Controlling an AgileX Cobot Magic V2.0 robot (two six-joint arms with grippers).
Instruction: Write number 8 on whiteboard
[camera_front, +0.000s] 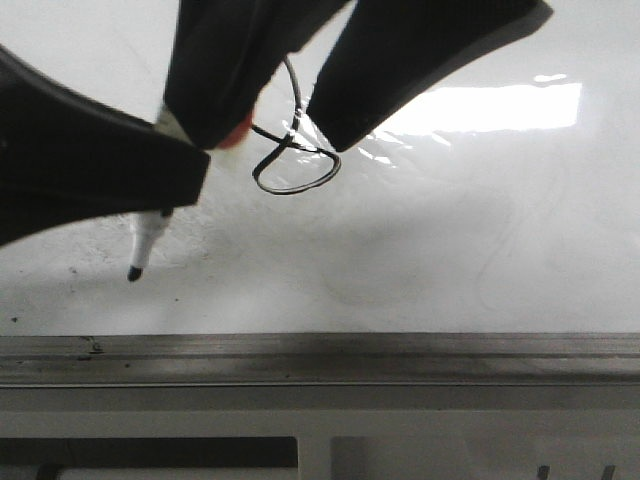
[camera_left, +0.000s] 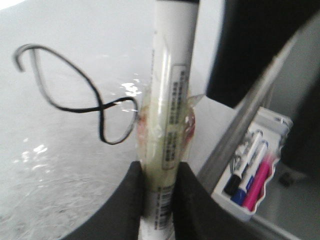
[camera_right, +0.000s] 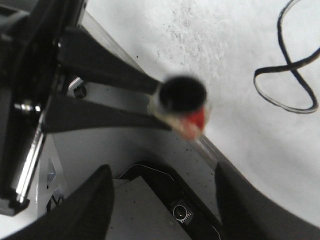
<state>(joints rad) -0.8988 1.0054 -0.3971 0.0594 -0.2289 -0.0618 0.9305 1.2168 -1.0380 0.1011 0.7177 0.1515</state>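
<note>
So the whiteboard (camera_front: 470, 230) is that glossy white kind, with a big rectangular patch of glare up on the right, faint grey smudging and tiny dark specks all over, and a dull grey metal rail running along its near edge. The number 8 (camera_front: 292, 150) is a thin black line, drawn slanted, with the wide lower loop in plain sight and the narrower upper loop partly tucked behind the black fingers in the front view; the left wrist view shows it whole, lying just beside the marker (camera_left: 169, 115). That marker is a smooth white cylinder with printed label text and a barcode, plus wrinkly clear tape bunched around its middle with a bit of red showing. The left gripper (camera_left: 160, 192) has its matte black fingers clamped snug on the barrel. In the front view the marker's dark tip (camera_front: 134, 272) points down at the board, left of the 8, though I can't tell whether it touches. The right gripper (camera_right: 162, 200) is spread wide with nothing between its fingers. Off the board's edge there's a small white tray (camera_left: 260, 165) holding black, blue and pink markers.
</note>
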